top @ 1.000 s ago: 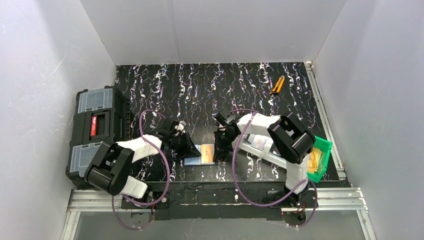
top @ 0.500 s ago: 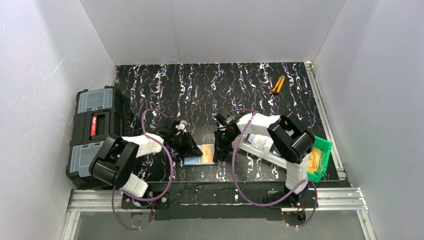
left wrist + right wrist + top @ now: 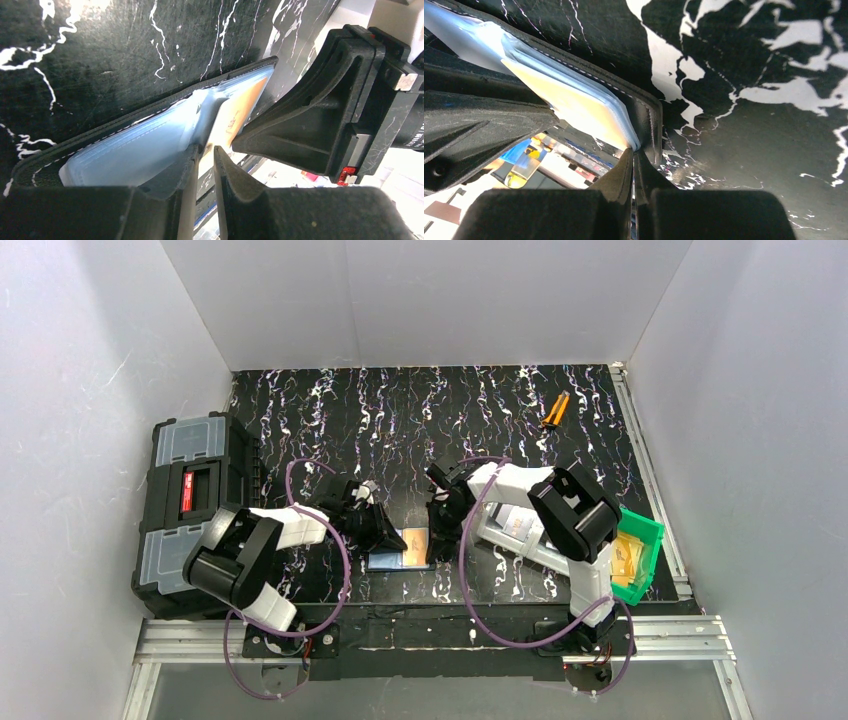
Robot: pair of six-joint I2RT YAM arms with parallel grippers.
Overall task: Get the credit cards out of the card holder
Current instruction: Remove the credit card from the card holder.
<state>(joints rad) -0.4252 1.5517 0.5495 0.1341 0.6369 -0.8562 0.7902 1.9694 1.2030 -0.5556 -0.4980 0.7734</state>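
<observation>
Left gripper (image 3: pixel 204 150) shows me two fingers a narrow slit apart at the inner fold of the card holder (image 3: pixel 125 145). The lip of a blue-grey pocket lies against one finger and the edge of the orange-tan card (image 3: pixel 241 112) runs down towards the slit, but I cannot tell whether anything is nipped there. Right gripper (image 3: pixel 634 154) has its fingers pressed together, tips touching the card holder's black corner; I cannot see if a layer is caught between them. From overhead I see the card holder lying open on the black marbled table (image 3: pixel 420 420), near the front edge, between the two grippers, the orange-tan card showing in its right half. I see a black toolbox (image 3: pixel 190 490) at the left edge, a green bin (image 3: pixel 640 540) at the right, and a small orange-handled tool (image 3: pixel 554 410) far back
</observation>
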